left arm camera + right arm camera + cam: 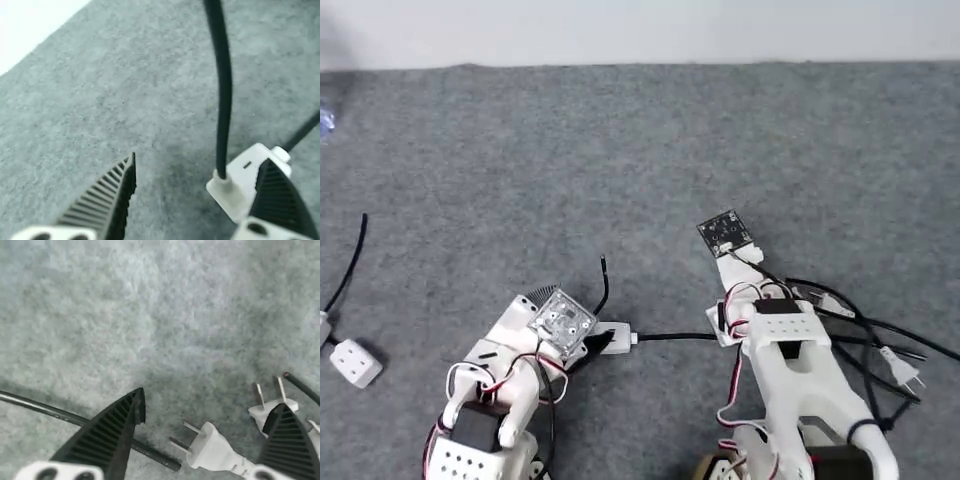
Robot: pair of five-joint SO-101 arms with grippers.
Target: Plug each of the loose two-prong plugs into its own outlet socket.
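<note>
A white outlet socket [612, 336] lies on the grey carpet in front of the left arm, with black cords [670, 337] leading off it. In the left wrist view the socket [242, 182] rests against one finger [277, 200] of my open left gripper [200, 160], and a black cord [223, 100] rises from it. My right gripper [211, 399] hangs open over the carpet above two loose white two-prong plugs [212, 446] [270, 407]. A further loose plug [904, 371] lies right of the right arm. A second white socket [355, 362] sits at the far left.
A tangle of black cords [865, 335] spreads to the right of the right arm. One black cord [75, 417] runs under the right gripper's finger. A thin black cord [350, 265] trails from the far-left socket. A white wall [640, 30] edges the carpet at the back.
</note>
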